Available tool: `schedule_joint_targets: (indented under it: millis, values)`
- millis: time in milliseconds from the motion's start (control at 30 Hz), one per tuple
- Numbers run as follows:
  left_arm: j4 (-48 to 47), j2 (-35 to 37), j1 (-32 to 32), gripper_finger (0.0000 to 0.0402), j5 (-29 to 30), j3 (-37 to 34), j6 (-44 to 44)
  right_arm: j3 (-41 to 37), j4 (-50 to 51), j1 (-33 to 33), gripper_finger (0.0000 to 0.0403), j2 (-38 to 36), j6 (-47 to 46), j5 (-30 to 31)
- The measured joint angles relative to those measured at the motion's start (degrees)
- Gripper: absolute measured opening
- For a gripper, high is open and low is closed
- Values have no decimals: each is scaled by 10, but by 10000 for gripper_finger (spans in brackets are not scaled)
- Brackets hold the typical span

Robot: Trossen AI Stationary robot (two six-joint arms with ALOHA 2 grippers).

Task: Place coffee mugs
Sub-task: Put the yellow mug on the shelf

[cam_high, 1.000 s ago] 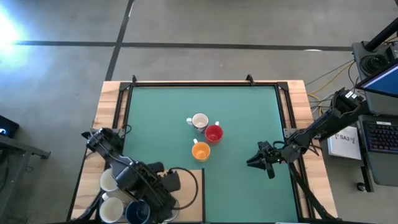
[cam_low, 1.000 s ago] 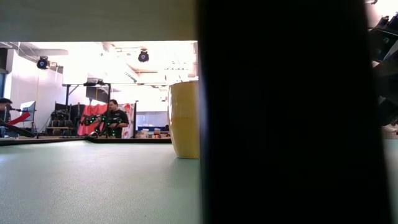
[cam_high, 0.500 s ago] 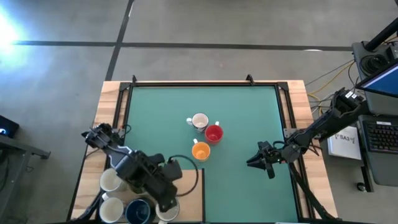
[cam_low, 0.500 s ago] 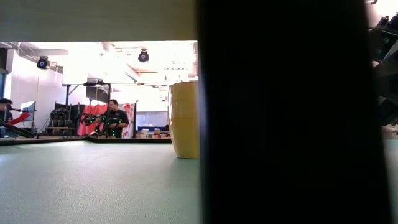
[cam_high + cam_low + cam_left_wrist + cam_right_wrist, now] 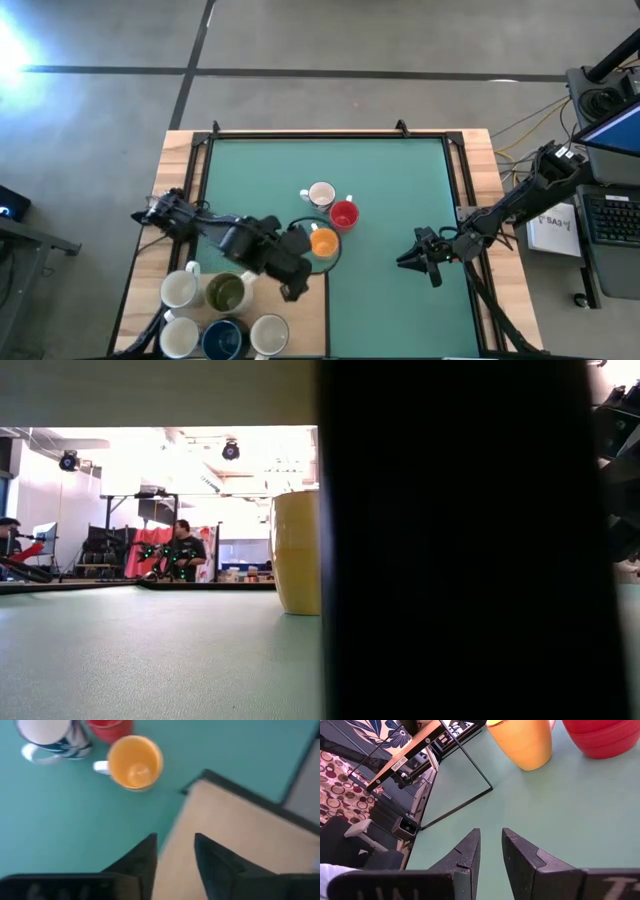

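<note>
Mugs nearest you sit on the wooden tray (image 5: 310,320): white ones (image 5: 179,290), an olive mug (image 5: 226,293) and a dark blue mug (image 5: 221,340). Your left gripper (image 5: 297,262) hangs empty over the surface (image 5: 390,190) with fingers (image 5: 144,865) slightly parted, beside the orange mug (image 5: 323,242). Beyond stand the red mug (image 5: 344,215) and white mug (image 5: 321,195). Your right gripper (image 5: 405,260), nearly closed and empty, waits well to the right.

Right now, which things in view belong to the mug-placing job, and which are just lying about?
Job:
- white mug, red mug, orange mug on the green mat
- olive-green mug, dark blue mug, three cream mugs on the wooden board
- left gripper, empty
- right gripper, empty

Lying about:
- keyboard
- cables
</note>
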State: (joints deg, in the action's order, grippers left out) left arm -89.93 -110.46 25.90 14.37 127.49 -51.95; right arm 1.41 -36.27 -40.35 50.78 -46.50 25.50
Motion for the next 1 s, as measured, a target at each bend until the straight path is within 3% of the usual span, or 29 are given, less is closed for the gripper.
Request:
schedule_joint_targets:
  millis: [233,600,1000]
  values:
    - [14,-1,-69,188,1,-104,70,0,0,0,68,0,0,0]
    - [182,-1,-162,187,6,-260,95,0,0,0,68,0,0,0]
    - [321,0,-207,187,-30,-347,90,0,0,0,68,0,0,0]
